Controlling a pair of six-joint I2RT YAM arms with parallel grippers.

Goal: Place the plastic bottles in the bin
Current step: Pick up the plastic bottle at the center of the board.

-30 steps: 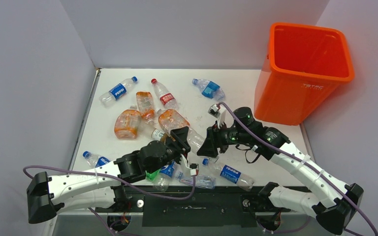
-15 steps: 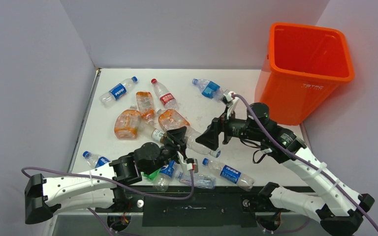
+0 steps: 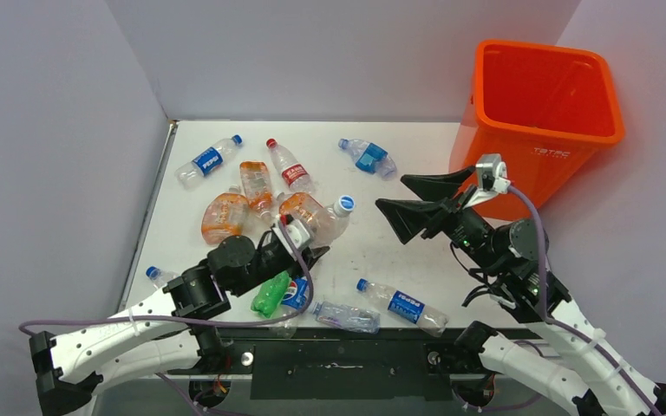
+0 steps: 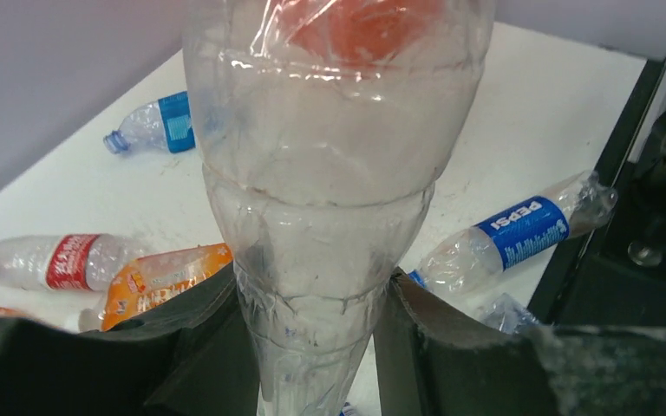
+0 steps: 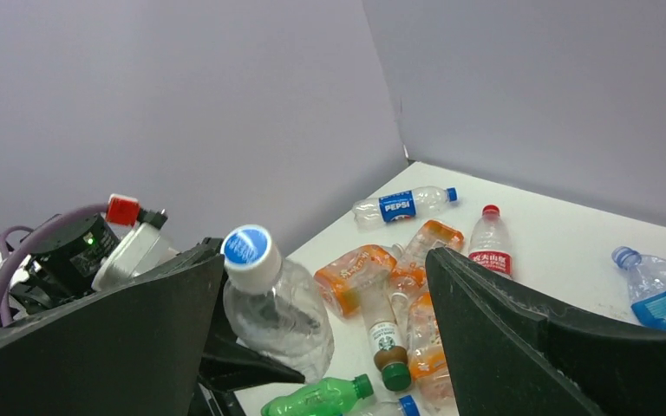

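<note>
Meanwhile left hand [image 3: 310,250] grips a clear bottle [image 3: 329,223]; right hand [image 3: 390,192] gapes, holding nothing, beside bin [image 3: 548,132].

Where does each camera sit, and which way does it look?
Top external: above and behind the bases, looking down on the table and bin; both arms show.
Left wrist: on the left arm, looking along the left gripper, shut on a clear bottle.
Right wrist: on the right arm, looking through the open right gripper toward the far-left corner.
Shared: all three show that bottle.
</note>
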